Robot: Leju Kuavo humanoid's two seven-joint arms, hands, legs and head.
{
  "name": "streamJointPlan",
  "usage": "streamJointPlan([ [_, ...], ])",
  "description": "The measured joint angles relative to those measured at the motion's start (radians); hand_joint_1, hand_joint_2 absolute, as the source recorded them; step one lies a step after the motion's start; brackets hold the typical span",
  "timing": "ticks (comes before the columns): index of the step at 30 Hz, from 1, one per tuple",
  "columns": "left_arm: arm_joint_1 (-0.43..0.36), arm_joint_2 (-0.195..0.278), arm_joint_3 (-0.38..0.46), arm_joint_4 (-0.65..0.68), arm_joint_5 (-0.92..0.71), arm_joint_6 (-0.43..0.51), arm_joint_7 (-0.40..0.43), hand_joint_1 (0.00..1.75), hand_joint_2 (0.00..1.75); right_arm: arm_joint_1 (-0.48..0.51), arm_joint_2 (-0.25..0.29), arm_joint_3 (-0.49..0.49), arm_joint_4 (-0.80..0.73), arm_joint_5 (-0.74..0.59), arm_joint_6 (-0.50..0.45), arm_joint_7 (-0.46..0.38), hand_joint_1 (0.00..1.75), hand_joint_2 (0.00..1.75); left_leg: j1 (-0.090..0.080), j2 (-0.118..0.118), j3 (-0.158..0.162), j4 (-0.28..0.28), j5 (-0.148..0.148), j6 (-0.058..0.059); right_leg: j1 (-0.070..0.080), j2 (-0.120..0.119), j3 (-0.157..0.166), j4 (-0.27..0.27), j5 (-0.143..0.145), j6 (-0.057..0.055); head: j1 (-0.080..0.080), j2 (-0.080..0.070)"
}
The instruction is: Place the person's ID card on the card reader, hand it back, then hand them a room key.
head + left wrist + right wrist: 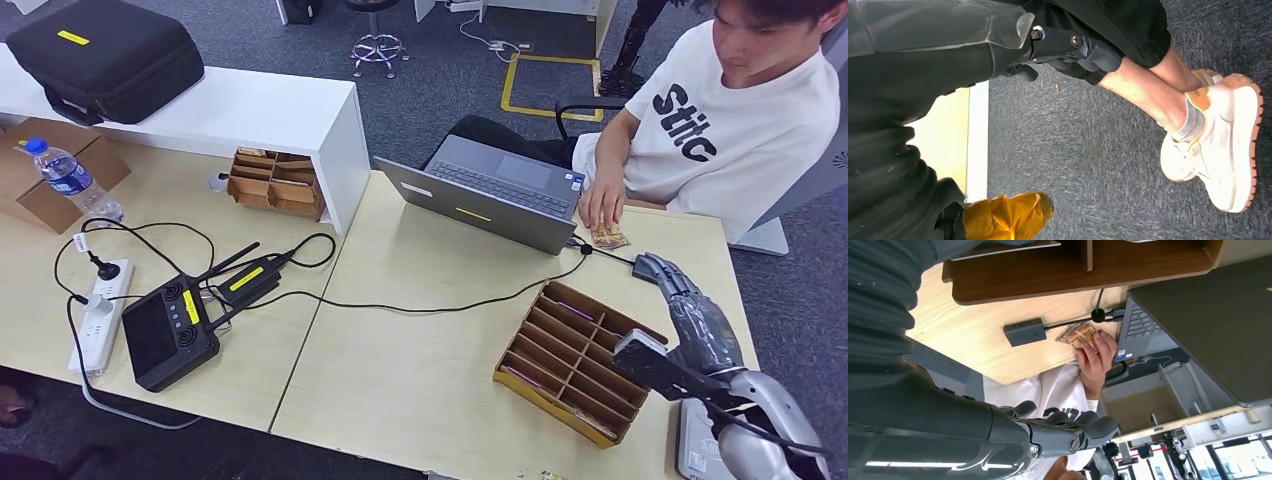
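The right hand [668,283] hangs empty, fingers loosely apart, near the card [607,237] pinned flat under the person's hand [601,205]. A reach could bump those fingers or the cable [600,253], and a flat card may slip.

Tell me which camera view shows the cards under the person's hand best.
The right wrist view: the cards lie fanned on the desk, partly under the person's hand, beside a small dark box. The head view shows them smaller, only partly covered by that hand. The left wrist view looks at carpet and shoes.
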Motion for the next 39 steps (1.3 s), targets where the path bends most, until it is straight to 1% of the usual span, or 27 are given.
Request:
streamJointPlan([
  [24,0.005,0.005,0.007,0.0,0.0,0.002,0.0,0.0,1.75,-0.009,-0.018,0.02,0.024,-0.008,0.016,0.024,0.0,1.75,0.0,0.0,0.0,0.0,0.0,0.0,0.0,0.0,0.0,0.0,0.0,0.0,0.0,0.0],
  [39,0.01,0.006,0.014,0.0,0.003,0.003,0.0,0.0,1.75,-0.014,-0.054,0.023,0.044,-0.032,0.025,0.049,0.0,1.75,0.0,0.0,0.0,0.0,0.0,0.0,0.0,0.0,0.0,0.0,0.0,0.0,0.0,0.0],
])
